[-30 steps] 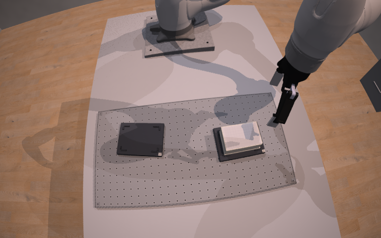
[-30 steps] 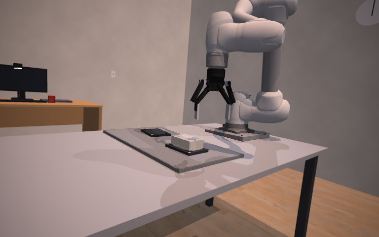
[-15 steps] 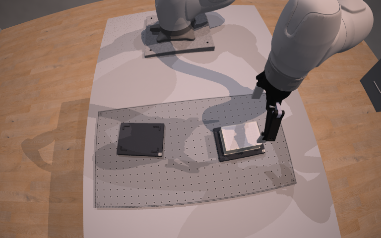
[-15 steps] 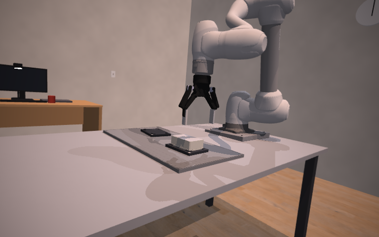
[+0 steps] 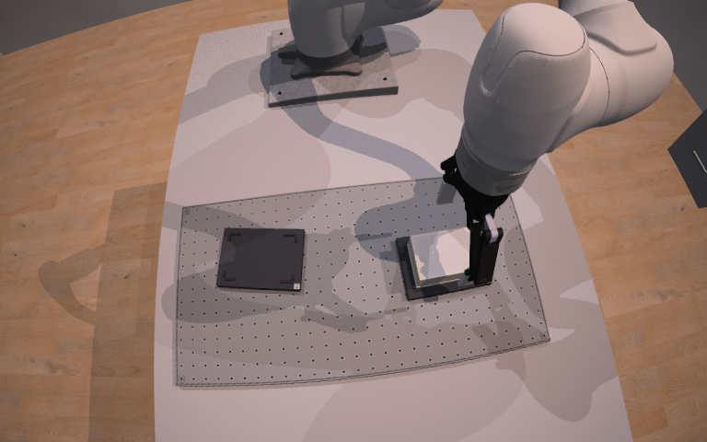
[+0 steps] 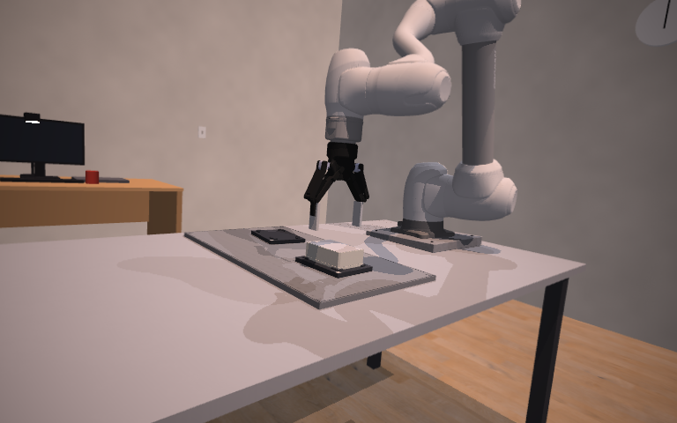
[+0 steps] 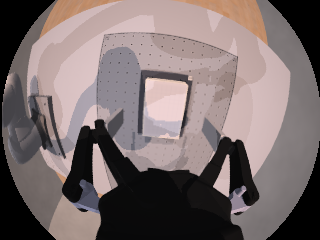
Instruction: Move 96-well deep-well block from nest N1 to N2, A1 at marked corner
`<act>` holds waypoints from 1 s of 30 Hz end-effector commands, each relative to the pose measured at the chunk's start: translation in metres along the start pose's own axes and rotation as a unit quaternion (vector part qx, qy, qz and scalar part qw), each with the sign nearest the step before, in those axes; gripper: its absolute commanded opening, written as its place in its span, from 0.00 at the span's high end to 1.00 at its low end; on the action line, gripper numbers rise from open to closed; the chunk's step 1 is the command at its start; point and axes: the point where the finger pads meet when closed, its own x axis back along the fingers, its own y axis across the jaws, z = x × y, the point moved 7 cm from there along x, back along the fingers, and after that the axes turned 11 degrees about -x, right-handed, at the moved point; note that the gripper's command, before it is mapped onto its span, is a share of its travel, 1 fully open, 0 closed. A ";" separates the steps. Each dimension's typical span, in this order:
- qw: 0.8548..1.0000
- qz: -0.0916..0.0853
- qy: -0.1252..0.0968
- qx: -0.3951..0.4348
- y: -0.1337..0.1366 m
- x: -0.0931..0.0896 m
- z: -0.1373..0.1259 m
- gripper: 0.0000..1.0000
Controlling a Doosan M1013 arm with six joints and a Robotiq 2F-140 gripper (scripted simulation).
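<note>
One wide-open black two-finger claw [image 6: 335,219] with nothing in it hangs above the off-white deep-well plastic block [image 6: 334,253], which sits below it in its square black nest [image 6: 349,271]; the empty black nest [image 5: 260,259] is well off to the side. Hard to tell from the wrist view, but the claw looks slightly off-centre. If so, a finger could land on the block's rim going down and tip it.

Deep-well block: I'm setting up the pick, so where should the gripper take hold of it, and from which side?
From straight above, likely. The deep-well block sits upright in its nest, upper walls exposed all round. The open gripper hangs above it; I would lower its fingers over two opposite side walls, above the nest's locators, and close there.
</note>
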 end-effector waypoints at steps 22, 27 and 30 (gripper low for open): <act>1.000 0.000 0.000 0.000 0.000 -0.022 0.000 0.00; 1.000 0.000 0.000 0.000 0.000 -0.028 0.000 0.00; 1.000 0.000 0.000 0.000 0.000 -0.032 0.000 0.00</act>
